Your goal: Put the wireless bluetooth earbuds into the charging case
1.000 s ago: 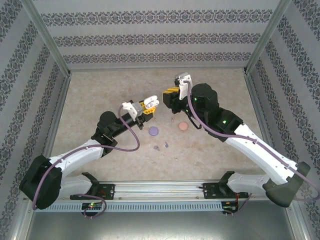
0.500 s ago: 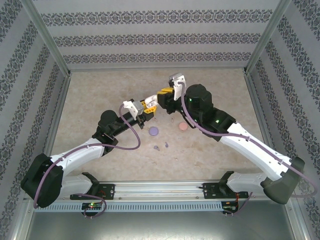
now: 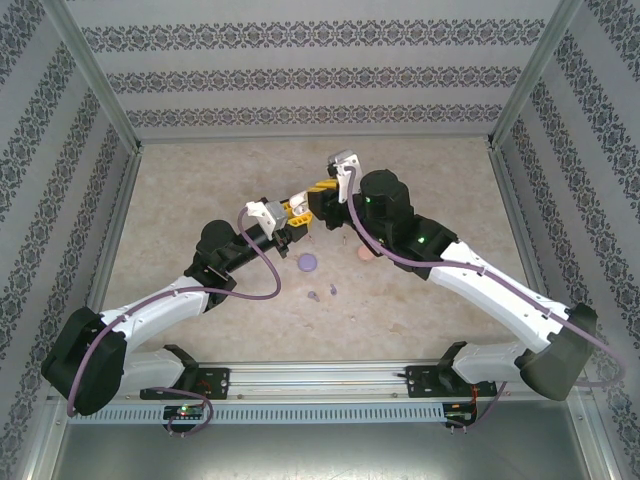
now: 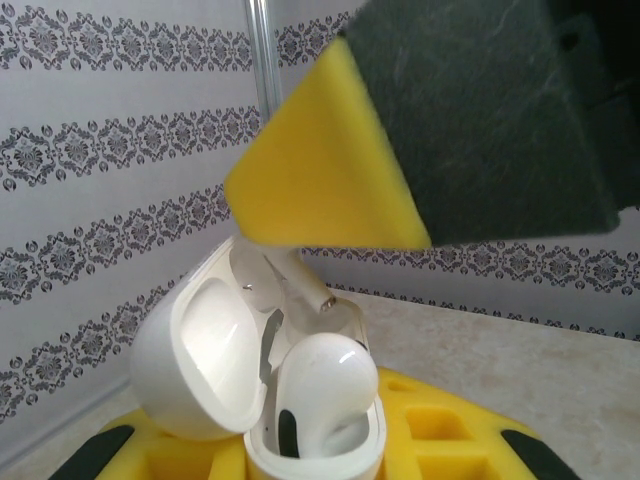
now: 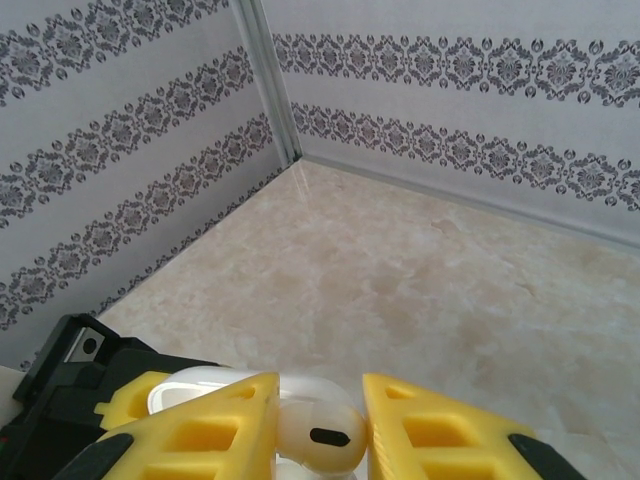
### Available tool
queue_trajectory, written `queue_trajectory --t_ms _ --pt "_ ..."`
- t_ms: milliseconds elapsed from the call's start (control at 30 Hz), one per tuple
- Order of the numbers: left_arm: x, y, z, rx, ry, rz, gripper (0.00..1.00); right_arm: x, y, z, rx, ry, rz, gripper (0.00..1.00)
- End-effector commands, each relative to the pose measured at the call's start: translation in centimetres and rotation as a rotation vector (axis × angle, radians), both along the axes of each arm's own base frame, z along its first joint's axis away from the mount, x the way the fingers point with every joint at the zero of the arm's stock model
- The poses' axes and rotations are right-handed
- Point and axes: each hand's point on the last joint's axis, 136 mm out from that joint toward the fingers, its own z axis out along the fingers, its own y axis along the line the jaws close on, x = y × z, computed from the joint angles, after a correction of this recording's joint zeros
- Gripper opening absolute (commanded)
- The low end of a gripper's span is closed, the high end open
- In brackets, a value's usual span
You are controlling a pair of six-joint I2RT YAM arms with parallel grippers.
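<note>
Both tools point roughly sideways: the white earbud (image 4: 325,385), clamped in the right tool (image 5: 318,405), sits at the mouth of the open charging case (image 4: 200,370) pinched in the left tool (image 4: 312,448), stem seemingly down in its socket.

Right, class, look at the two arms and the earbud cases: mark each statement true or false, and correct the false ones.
1. The left gripper holds a white charging case with its lid open. True.
2. The right gripper is empty. False: it pinches a white earbud at the mouth of the open case.
3. A purple case lies on the table, touched by neither gripper. True.
4. The grippers are at opposite sides of the table. False: they meet near its middle.
</note>
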Motion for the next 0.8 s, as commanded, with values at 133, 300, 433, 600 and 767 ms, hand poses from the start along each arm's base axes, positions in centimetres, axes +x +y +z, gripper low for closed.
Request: queue_trajectory --t_ms 133,300,433,600,767 --pt "-0.3 0.3 2.6 -0.044 -0.057 -0.007 0.0 -0.3 0.6 -1.1 0.003 0.014 0.019 0.27" --pt "-0.4 0.2 2.7 -0.046 -0.06 -0.01 0.0 -0.3 0.4 -1.8 -0.036 0.002 0.017 0.26" --pt "-0.4 0.3 2.8 -0.048 -0.06 -0.011 0.0 -0.6 0.6 -2.4 -0.08 -0.024 0.031 0.26" --pt "-0.5 0.2 3.0 -0.053 -0.063 -0.015 0.0 -0.7 0.9 -3.2 -0.121 -0.058 0.026 0.26" --pt "-0.6 0.2 3.0 -0.054 -0.062 -0.017 0.0 -0.3 0.9 -3.4 -0.103 -0.064 0.0 0.26"
